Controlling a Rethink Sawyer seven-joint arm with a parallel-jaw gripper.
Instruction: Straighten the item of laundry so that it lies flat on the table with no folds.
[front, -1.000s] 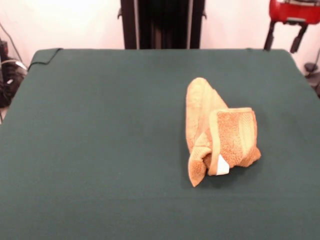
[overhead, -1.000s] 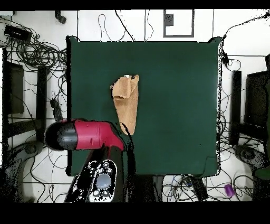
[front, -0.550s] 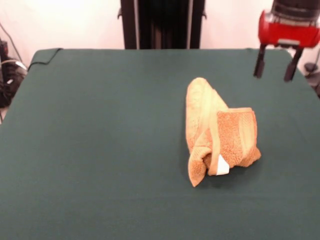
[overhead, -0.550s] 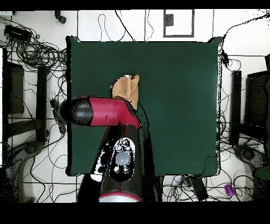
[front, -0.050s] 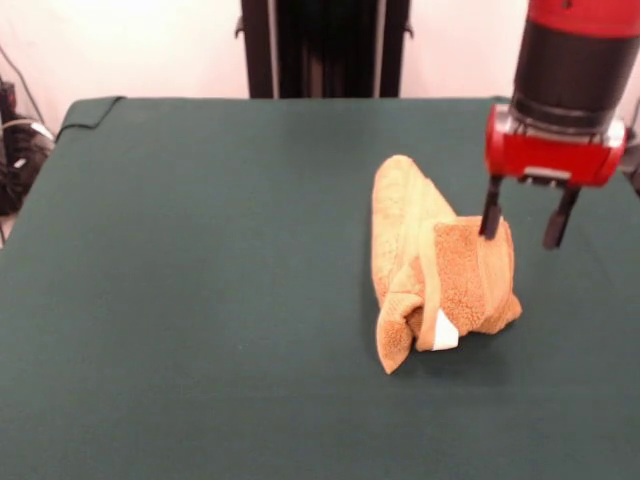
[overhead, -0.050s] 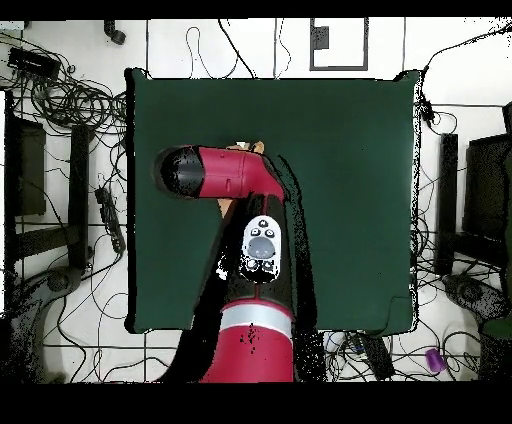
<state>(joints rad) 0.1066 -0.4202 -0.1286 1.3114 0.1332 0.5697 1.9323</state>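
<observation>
We are working over the counter (front, -0.050s: 200, 300), a wide dark green surface with bare room on every side of the load. The arm (overhead, -0.050s: 225, 180) is reaching across it from above; in the overhead view it is covering nearly all of the load, so we are relying on the front view for placement.

The towel (front, -0.050s: 435, 265) is lying right of centre in the front view, bunched into a long folded bundle with a thick flap doubled over its near end and a small white label (front, -0.050s: 444, 330) showing at the near edge.

The pincer (front, -0.050s: 527, 220) is hanging spread and empty, one finger (front, -0.050s: 490, 212) in line with the flap's far right corner, the other over bare cloth beside it.

Risks we are judging from here:
- Closing at this offset is likely catching only a thin edge, or nothing.
- Descending onto the doubled flap is likely gathering several layers, so a pull drags the whole bundle instead of opening it.
- Pulling toward the nearby right edge risks trailing cloth over the side.
</observation>
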